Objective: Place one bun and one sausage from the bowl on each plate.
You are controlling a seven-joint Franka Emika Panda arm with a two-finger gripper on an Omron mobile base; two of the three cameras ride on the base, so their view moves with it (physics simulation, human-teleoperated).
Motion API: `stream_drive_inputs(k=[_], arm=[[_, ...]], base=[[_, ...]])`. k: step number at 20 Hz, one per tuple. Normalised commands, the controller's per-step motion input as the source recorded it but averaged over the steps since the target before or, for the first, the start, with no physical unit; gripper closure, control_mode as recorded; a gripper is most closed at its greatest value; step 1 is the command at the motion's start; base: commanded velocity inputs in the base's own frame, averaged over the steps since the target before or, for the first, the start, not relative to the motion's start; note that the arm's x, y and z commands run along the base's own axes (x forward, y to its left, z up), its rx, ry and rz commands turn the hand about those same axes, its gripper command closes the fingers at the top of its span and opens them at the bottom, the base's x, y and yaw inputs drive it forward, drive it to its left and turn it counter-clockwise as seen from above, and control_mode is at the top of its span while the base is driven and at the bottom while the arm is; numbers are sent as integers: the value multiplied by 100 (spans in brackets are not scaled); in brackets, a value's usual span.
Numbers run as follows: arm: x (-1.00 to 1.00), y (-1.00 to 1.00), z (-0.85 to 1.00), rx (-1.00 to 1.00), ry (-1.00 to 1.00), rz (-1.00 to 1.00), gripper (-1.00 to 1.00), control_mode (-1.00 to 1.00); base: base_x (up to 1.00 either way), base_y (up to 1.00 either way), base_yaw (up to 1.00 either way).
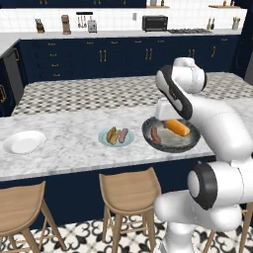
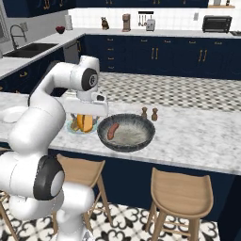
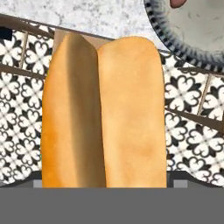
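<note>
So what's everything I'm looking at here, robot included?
bowl: one, dark grey, on the marble counter
plates: two; light blue beside the bowl, white far left
buns: two, golden; one on the blue plate, one in the gripper
sausages: two, reddish brown; one on the blue plate, one in the bowl
shakers: two, brown, behind the bowl
stools: three, wooden, below the counter
gripper: one, white, closed on a bun
</note>
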Motion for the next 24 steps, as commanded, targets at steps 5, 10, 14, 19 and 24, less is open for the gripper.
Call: stream_drive_inputs(k=[5, 10, 14, 19, 24], arm=[[0, 0, 0, 0, 0, 0, 100, 100], [0, 0, 0, 0, 0, 0, 100, 100], [0, 0, 0, 0, 0, 0, 100, 100], [0, 0, 0, 0, 0, 0, 100, 100], [65, 41, -6, 0, 1, -6, 100, -100]], base=[[-8, 100, -5], [-1, 100, -9], [0, 100, -10], [24, 100, -11], [10, 20, -2]])
